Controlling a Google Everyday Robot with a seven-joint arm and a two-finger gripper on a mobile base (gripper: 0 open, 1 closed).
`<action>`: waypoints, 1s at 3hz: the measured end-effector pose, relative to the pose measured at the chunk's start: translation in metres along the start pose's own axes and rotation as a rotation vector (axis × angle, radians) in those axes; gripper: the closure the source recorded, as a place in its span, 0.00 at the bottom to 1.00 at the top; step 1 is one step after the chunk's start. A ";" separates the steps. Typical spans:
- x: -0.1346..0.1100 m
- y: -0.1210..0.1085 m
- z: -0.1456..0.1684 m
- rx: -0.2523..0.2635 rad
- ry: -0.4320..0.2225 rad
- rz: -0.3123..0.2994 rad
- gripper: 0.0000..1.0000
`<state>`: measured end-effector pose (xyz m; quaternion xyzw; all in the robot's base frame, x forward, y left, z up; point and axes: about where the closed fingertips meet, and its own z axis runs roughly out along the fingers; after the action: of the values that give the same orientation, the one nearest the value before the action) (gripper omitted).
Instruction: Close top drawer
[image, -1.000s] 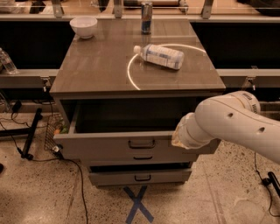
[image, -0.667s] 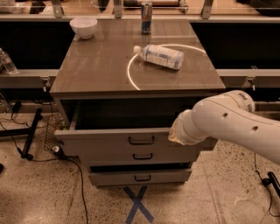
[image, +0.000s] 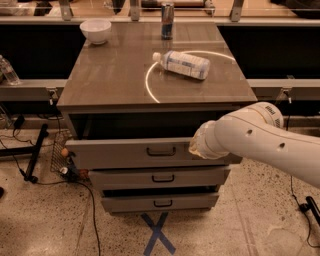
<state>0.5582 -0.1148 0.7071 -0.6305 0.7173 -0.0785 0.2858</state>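
The top drawer (image: 125, 153) sits just under the grey surface (image: 105, 87) of the cabinet; it is pulled out toward the camera, and a dark opening shows above its front panel; its black handle (image: 161, 151) is in the middle of the panel. The white arm (image: 260, 142) comes in from the right side; its end, where the claw (image: 194, 147) is, rests against the right part of the drawer front, just beside the handle; the claw itself is hidden by the wrist, so it cannot be told if it is spread or pressed together. Below are two shorter drawers (image: 160, 178). On the surface a plastic bottle (image: 182, 64) lies on its side; a white bowl (image: 96, 30) stands at the far left corner; a can (image: 167, 14) stands upright at the far edge. A blue tape cross (image: 157, 233) is on the floor in front of the cabinet.
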 end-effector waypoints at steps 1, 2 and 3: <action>-0.015 -0.023 0.018 0.071 -0.037 0.010 1.00; -0.024 -0.036 0.029 0.110 -0.058 0.015 1.00; -0.036 -0.049 0.043 0.133 -0.089 0.019 1.00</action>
<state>0.6235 -0.0791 0.7058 -0.6062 0.7031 -0.0954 0.3594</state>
